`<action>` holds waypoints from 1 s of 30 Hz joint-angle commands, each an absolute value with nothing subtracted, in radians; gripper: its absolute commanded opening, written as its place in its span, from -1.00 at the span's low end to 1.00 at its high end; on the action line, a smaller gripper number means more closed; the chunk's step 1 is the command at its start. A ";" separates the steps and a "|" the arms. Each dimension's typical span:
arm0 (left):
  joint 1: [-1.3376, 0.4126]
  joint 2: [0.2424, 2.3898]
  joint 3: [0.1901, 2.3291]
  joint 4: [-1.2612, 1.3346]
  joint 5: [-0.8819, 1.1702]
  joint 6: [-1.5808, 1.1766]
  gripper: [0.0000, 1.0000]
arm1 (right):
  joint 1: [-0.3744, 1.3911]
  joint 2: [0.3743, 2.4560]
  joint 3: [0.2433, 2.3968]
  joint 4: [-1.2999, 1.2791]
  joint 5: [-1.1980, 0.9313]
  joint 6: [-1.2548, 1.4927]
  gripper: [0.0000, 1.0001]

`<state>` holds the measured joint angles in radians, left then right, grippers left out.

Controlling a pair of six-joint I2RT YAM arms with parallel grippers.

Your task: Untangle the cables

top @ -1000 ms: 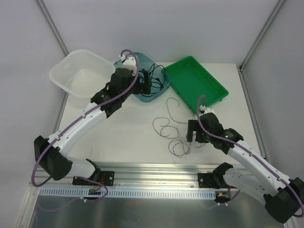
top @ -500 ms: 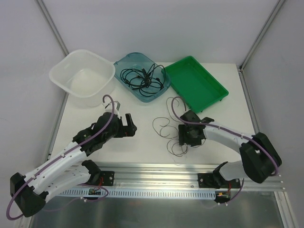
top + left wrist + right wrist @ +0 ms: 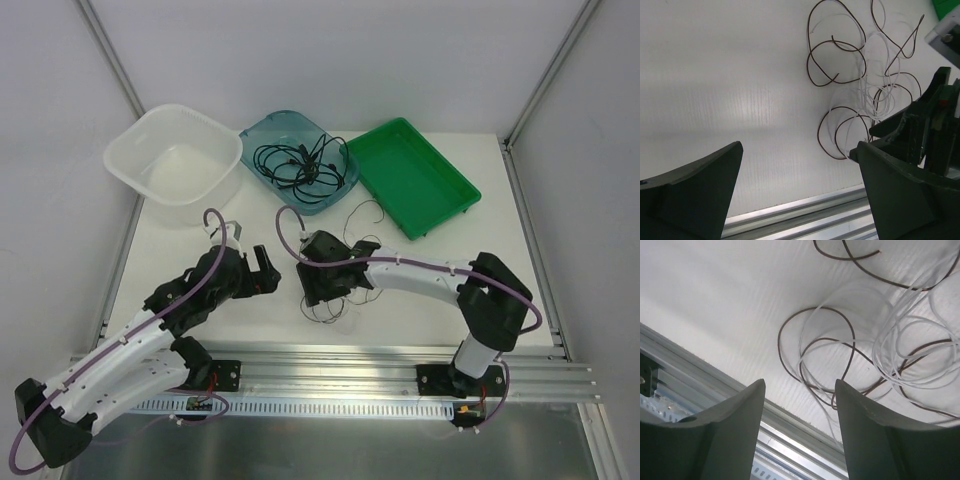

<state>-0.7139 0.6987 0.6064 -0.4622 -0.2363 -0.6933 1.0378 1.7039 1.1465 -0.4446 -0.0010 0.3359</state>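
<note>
A tangle of thin brown cable (image 3: 345, 292) and white cable (image 3: 910, 347) lies on the white table near its front edge. My right gripper (image 3: 323, 292) hangs low over the tangle's left side. In the right wrist view its fingers stand apart (image 3: 799, 382), with brown loops (image 3: 815, 340) on the table beyond them and nothing pinched. My left gripper (image 3: 262, 272) is wide open (image 3: 799, 147) just left of the tangle, facing the brown loops (image 3: 835, 65) and the right gripper (image 3: 920, 125). More black cables (image 3: 300, 165) lie coiled in the blue tray (image 3: 310, 206).
A white tub (image 3: 170, 160) stands at the back left and a green tray (image 3: 410, 175) at the back right, with the blue tray between them. An aluminium rail (image 3: 350, 355) runs along the table's near edge, close below both grippers.
My left arm has drawn back from the blue tray to the near left of the table. My right arm has swept left over the tangle and its jaws have narrowed.
</note>
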 commanded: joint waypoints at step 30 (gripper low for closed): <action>-0.741 1.509 0.954 -0.230 -0.127 -0.644 0.79 | 0.692 1.723 1.180 -0.316 0.316 0.532 0.18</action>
<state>-0.7338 1.4693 0.9134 -0.2581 -0.1131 -0.6697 0.7002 1.6981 1.1343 -0.3603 0.2806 0.4683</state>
